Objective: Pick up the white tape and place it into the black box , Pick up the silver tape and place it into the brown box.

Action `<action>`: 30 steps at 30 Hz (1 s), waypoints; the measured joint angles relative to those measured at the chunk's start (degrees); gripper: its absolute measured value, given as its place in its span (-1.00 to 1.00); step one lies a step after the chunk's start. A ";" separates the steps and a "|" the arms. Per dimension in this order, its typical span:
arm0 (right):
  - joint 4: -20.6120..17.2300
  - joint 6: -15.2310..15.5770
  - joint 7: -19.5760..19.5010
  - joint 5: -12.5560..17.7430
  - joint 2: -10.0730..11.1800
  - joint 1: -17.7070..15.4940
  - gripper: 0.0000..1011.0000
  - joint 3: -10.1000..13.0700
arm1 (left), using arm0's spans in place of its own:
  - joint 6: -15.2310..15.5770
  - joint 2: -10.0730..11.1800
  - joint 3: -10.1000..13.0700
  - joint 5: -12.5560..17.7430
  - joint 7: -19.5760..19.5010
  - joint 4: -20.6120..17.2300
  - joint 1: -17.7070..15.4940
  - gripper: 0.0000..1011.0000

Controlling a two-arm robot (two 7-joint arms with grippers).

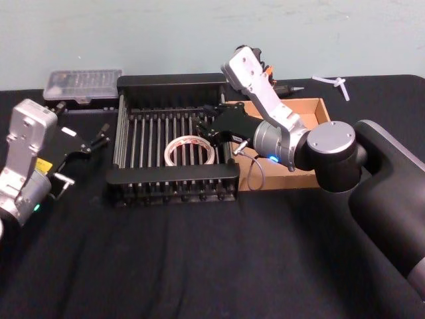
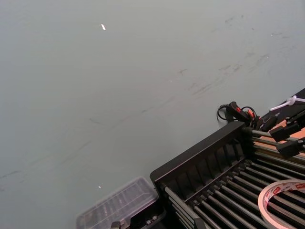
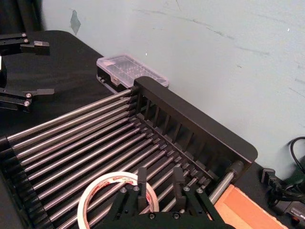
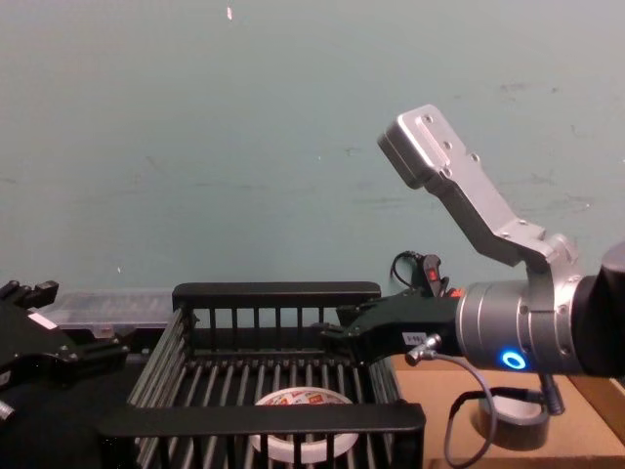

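The white tape (image 1: 190, 151) lies flat on the black box (image 1: 172, 176) floor just below the right pincer (image 3: 159, 183) — fingers apart, empty — while the silver tape (image 4: 512, 417) sits in the brown box (image 1: 312, 109); the left pincer (image 1: 99, 139) idles open over the worktop (image 1: 199, 259).

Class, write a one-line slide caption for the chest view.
White tape lies in the black box; right gripper open above it, silver tape in brown box.
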 joint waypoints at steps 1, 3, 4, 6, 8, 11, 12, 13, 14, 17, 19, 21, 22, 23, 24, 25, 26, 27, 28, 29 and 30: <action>0.00 0.00 0.01 0.01 0.01 0.00 -0.29 -0.01 | 0.00 0.00 0.00 0.00 0.00 0.00 0.00 0.98; 0.00 0.00 0.01 0.01 0.01 0.00 -0.18 -0.02 | 0.00 0.00 0.00 0.00 0.00 0.00 0.00 0.98; 0.00 0.00 0.02 0.02 0.01 0.00 -0.06 -0.03 | 0.00 0.00 0.00 0.00 0.00 0.00 0.00 0.98; 0.00 0.00 0.03 0.02 0.01 0.00 0.06 -0.03 | 0.00 0.00 0.00 0.00 0.00 0.00 0.00 0.98; 0.00 0.00 0.04 0.03 0.01 0.00 0.22 -0.03 | 0.00 0.00 0.00 0.00 0.00 0.00 0.00 0.98; 0.00 0.00 0.05 0.04 0.01 0.00 0.34 -0.03 | 0.00 0.00 0.00 0.00 0.00 0.00 0.00 0.98; 0.00 0.00 0.06 0.04 0.01 0.00 0.40 -0.03 | 0.00 0.00 0.00 0.00 0.00 0.00 0.00 0.98; 0.00 0.00 0.06 0.05 0.01 0.00 0.50 -0.03 | 0.00 0.00 0.00 0.00 0.00 0.00 0.00 0.98; 0.00 0.01 0.06 0.05 0.01 0.00 0.53 -0.03 | 0.00 0.00 0.00 0.00 0.00 0.00 0.00 0.98; 0.00 0.01 0.06 0.06 0.01 0.00 0.71 -0.03 | 0.00 0.00 0.00 0.00 0.00 0.00 0.00 0.98; 0.00 0.01 0.06 0.07 0.01 0.00 0.76 -0.03 | 0.00 0.00 0.00 0.00 0.00 0.00 0.00 0.98; -0.03 0.01 0.16 0.07 0.00 0.00 0.90 0.03 | 0.00 0.00 0.00 0.00 0.00 0.00 0.00 0.98; -0.11 0.01 0.28 0.06 -0.02 -0.04 0.93 0.18 | 0.00 0.00 0.00 0.00 0.00 0.00 0.00 0.98; -0.22 0.01 0.37 0.06 -0.05 -0.11 0.98 0.36 | 0.00 0.00 0.00 0.00 0.00 0.00 0.00 0.98; -0.34 0.01 0.46 0.06 -0.07 -0.21 0.98 0.55 | 0.00 0.00 0.00 0.00 0.00 0.00 0.00 0.98; -0.67 0.00 0.57 0.06 -0.09 -0.43 0.98 0.96 | 0.00 0.00 0.00 0.00 0.00 0.00 0.00 0.98; -0.92 -0.02 0.59 0.06 -0.09 -0.57 0.98 1.20 | 0.00 0.00 0.00 0.00 0.00 0.00 0.00 0.98; -1.23 -0.03 0.59 0.06 -0.08 -0.75 0.98 1.43 | 0.00 0.00 0.00 0.00 0.00 0.00 0.00 0.98; -1.48 -0.04 0.59 0.05 -0.06 -0.89 0.98 1.58 | 0.00 0.00 0.00 0.00 0.00 0.00 0.00 0.98; -1.88 -0.05 0.56 0.05 -0.01 -1.11 0.98 1.81 | 0.00 0.00 0.00 0.00 0.00 0.00 0.00 0.98; -2.68 -0.06 0.45 0.04 0.12 -1.45 0.98 2.19 | 0.00 0.00 0.00 0.00 0.00 0.00 0.00 0.98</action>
